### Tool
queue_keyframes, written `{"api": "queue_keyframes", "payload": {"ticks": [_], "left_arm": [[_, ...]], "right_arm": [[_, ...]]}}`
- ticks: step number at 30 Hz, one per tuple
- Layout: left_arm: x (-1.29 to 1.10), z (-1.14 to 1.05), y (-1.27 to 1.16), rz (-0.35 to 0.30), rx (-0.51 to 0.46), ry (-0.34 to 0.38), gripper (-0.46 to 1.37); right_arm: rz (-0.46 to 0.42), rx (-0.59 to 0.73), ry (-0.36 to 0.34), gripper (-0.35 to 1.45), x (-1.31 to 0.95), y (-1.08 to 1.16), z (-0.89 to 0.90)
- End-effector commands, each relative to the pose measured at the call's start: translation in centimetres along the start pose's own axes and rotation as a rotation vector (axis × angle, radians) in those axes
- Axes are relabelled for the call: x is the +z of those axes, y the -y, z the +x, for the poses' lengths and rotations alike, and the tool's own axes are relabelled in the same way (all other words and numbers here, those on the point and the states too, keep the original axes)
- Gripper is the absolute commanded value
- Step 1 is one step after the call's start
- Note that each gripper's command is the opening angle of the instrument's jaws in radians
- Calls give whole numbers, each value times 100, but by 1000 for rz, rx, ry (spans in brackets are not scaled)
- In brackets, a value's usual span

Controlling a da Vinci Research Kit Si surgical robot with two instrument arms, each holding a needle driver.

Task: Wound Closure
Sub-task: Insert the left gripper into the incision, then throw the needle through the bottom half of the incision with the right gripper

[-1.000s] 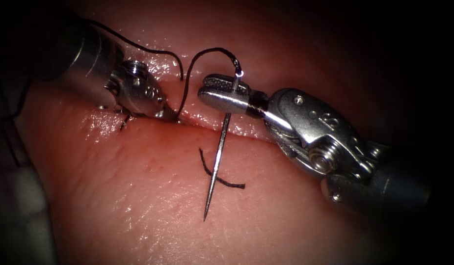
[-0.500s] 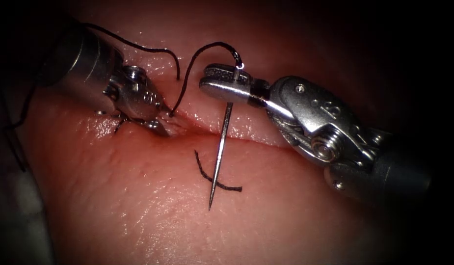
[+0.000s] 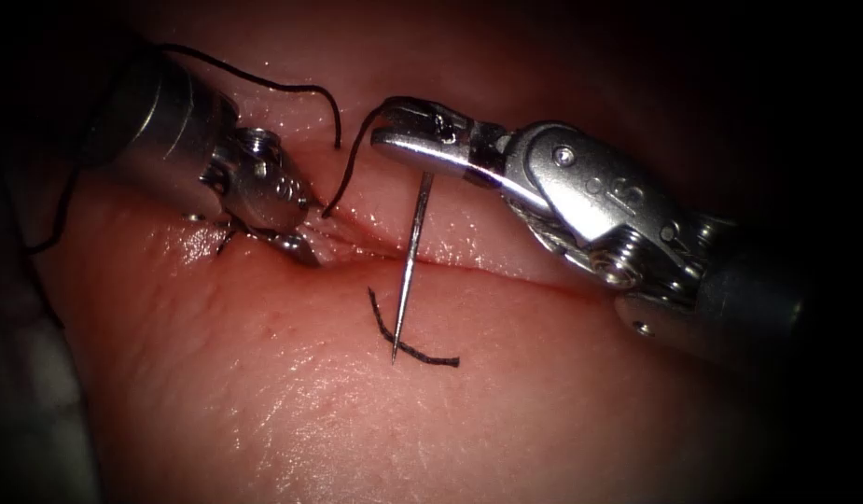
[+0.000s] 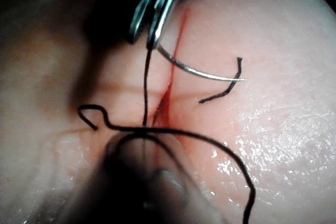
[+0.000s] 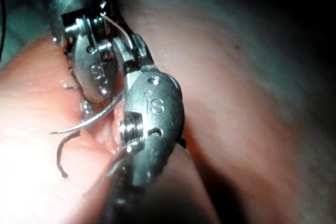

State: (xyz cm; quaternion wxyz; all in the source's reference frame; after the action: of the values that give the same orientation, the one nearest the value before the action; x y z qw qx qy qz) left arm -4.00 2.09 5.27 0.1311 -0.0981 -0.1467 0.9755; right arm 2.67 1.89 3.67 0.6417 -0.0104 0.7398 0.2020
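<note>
My right tool (image 3: 420, 140) is shut on the curved needle (image 3: 408, 271) close to its thread end. The needle hangs across the cut (image 3: 487, 266), and its point rests over the near tissue (image 3: 291, 411), not driven in. Black thread (image 3: 352, 163) arcs from the needle's end down into the cut beside my left tool (image 3: 305, 245), whose tip lies against the tissue at the cut's left end. The left wrist view has the right tool (image 4: 155, 9), the needle (image 4: 197, 72) and the cut (image 4: 170, 80). The right wrist view has both tools (image 5: 134, 51) (image 5: 86, 106) and the needle (image 5: 89, 120).
A short loose piece of thread (image 3: 414, 350) lies on the near tissue under the needle's point, also in the left wrist view (image 4: 226, 85). A second thread strand (image 3: 291, 89) runs from behind the left tool to the far edge of the cut.
The right tool has risen and rolled with the needle. The needle's point has drawn back toward the cut, over the loose thread piece. The left tool's tip has shifted slightly left.
</note>
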Motion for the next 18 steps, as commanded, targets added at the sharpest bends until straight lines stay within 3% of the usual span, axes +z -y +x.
{"api": "queue_keyframes", "payload": {"ticks": [1, 5, 10, 18], "left_arm": [[0, 0, 0, 7, 1, 0, 81], [0, 1, 0, 7, 5, 1, 91], [0, 1, -1, 8, 4, 2, 91], [-1, 2, -4, 8, 2, 3, 91]], "right_arm": [[-4, -25, -8, -35, 2, -2, 0], [22, -114, -27, -35, 16, -8, -2], [35, -162, -64, -35, 23, -13, -7], [-13, -272, -102, -35, 26, -16, -11]]}}
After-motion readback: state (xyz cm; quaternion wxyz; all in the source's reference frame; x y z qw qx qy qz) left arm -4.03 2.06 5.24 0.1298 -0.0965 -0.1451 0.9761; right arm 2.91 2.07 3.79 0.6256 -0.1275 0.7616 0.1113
